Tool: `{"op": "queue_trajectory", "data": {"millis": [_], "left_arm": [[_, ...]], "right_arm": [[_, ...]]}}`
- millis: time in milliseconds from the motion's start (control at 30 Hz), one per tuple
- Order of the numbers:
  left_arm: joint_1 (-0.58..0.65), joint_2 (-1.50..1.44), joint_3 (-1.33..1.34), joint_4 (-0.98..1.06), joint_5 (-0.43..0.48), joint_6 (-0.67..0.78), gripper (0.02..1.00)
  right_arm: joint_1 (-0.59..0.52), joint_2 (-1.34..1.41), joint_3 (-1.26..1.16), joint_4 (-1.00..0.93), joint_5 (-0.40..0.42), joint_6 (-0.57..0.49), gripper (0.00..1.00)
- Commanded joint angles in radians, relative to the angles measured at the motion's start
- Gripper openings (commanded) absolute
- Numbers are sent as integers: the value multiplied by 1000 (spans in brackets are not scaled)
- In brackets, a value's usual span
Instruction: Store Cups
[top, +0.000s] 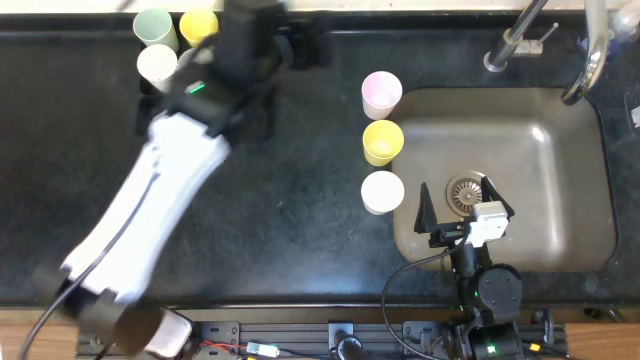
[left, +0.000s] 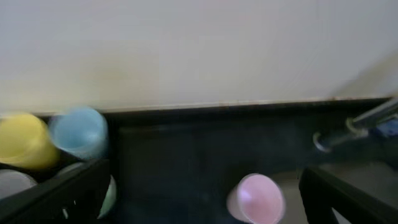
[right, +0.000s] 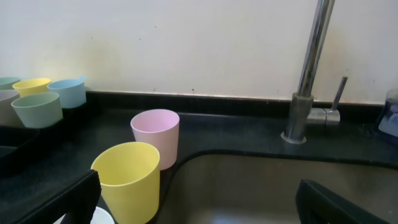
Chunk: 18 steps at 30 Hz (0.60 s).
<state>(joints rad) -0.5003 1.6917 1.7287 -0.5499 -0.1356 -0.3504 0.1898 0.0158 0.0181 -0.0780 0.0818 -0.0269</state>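
Top: L arm (top: 180, 170) reaches to cup cluster (top: 157, 63) at far-left corner, pink cup (top: 381, 92), yellow cup (top: 382, 141), white cup (top: 381, 191) lined up beside sink (top: 560, 230), R gripper (top: 461, 204) spread over the sink; L wrist: L gripper (left: 200, 200) wide apart, empty, pink cup ahead; R wrist: fingers (right: 68, 199) apart, empty, white cup nearest w/ yellow then pink just behind.

- Left arm (top: 160, 190): long white shell link, black wrist housing, small green indicator lamp (top: 196, 88).
- Right arm (top: 495, 288): black round joints, white wrist module (top: 488, 222), black tapered jaws, green base lamp (top: 490, 349).
- Black cable (top: 384, 300) loops beside the right arm's base.
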Motion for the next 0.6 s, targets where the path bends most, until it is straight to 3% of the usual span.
{"op": "queue_trajectory", "data": {"millis": [33, 300, 600], "left_arm": [[-79, 224, 174, -79, -36, -217, 1000], [-124, 506, 425, -280, 24, -314, 1000], [-124, 624, 440, -293, 91, -358, 1000]], "right_arm": [[0, -4, -13, 6, -3, -3, 996], [0, -4, -13, 6, -4, -3, 998], [0, -4, -13, 6, -4, -3, 998]]}}
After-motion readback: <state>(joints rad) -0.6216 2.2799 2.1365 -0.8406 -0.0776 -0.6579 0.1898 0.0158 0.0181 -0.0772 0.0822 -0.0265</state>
